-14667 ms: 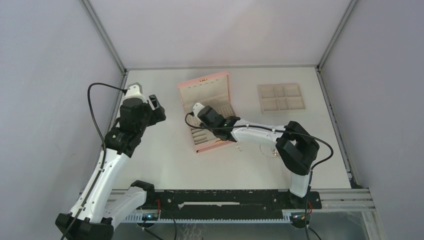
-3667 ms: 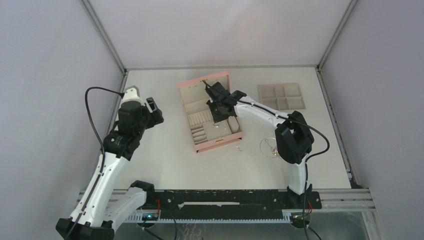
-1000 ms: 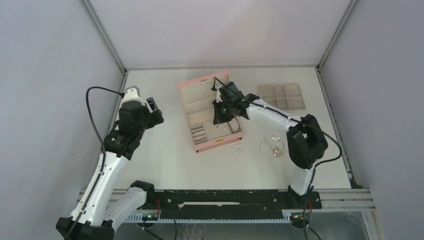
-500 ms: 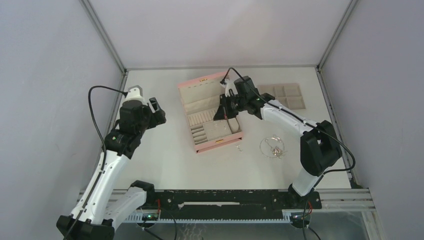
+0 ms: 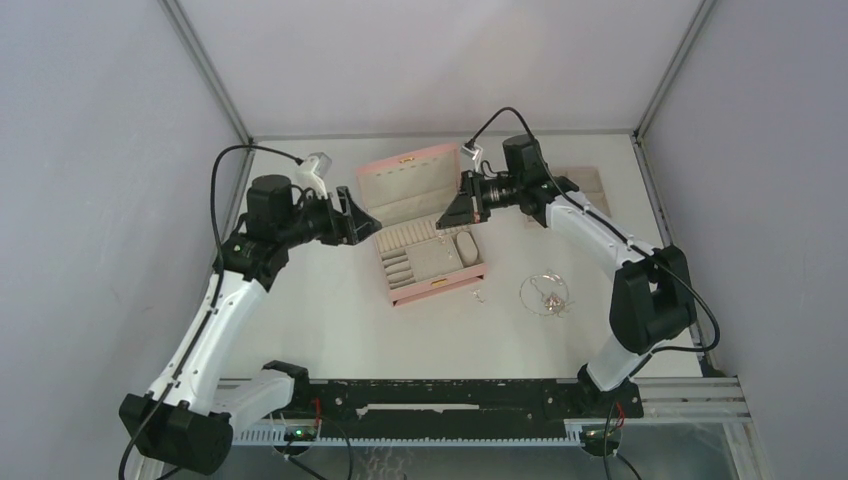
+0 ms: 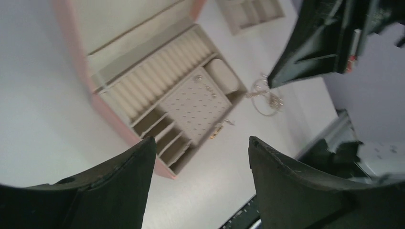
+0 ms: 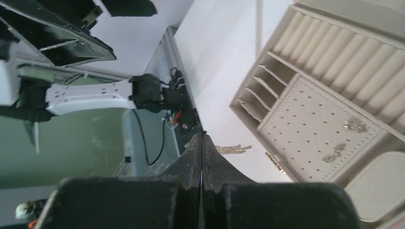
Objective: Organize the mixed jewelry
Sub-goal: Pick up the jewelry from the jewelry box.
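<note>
Looking down from above, you see the pink box [image 5: 436, 289] lying open in the middle of the desk [image 5: 330, 320], with its lid tipped back. Your left arm [image 5: 215, 320] reaches in from the left. The left jaws stand wide apart with nothing between them, in the air just left of the box and aimed at it. In the left wrist view, the two dark fingers [image 6: 119, 191] frame the box's lined compartments.

Your right arm [image 5: 590, 225] stretches across from the right. The right jaws are pressed tight together over the box's far right part, and a thin beaded chain hangs from their tips. The left wrist view shows them raised well clear of the desk.

The jewelry is split up. Inside the box, two silver bits [image 7: 354, 125] sit on the perforated panel [image 7: 305, 129], beside the row of ring rolls [image 7: 344, 52]. The looped necklace [image 5: 543, 295] lies on the desk to the right of the box, well apart from both jaws. A small loose piece [image 5: 478, 295] lies on the desk just in front of the box's front wall. The beige tray [image 5: 588, 183] sits at the far right, partly hidden behind your right arm.
</note>
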Available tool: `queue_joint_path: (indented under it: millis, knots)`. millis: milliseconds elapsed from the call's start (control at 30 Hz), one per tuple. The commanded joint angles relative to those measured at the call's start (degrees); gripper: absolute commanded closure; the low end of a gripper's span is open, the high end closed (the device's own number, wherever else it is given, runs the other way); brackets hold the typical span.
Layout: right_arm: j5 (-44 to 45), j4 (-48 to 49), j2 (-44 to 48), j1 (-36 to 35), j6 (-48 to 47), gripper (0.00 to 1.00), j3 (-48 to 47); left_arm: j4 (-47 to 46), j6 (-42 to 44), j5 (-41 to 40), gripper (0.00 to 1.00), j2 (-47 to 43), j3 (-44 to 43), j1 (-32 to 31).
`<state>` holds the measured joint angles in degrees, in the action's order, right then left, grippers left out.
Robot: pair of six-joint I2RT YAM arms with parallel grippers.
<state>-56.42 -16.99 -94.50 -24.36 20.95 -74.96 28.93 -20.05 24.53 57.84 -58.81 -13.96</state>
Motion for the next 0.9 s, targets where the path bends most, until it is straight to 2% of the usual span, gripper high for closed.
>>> queue_joint_path:
  millis: [0,200,300,567,867]
  knots:
    - [-12.15,5.59,2.39,1.11,3.52,1.00,-0.07,-3.04,0.87,14.54,0.25,1.70,-3.88,0.26]
    - [-19.71,10.39,1.29,1.65,7.76,1.00,-0.04,-3.97,0.42,19.50,0.25,1.92,-4.21,0.09]
    - [-18.46,11.18,1.29,1.69,9.65,1.00,-0.12,-4.63,-0.07,20.22,0.25,2.01,-4.13,-1.28]
    - [14.24,3.04,4.84,-0.32,19.67,1.00,0.41,-10.21,-2.91,4.02,0.27,1.23,-1.49,-6.85]
    - [33.30,-3.98,8.41,-5.92,27.67,1.00,-0.56,-17.61,-1.77,-2.41,0.26,2.31,2.39,-11.02]
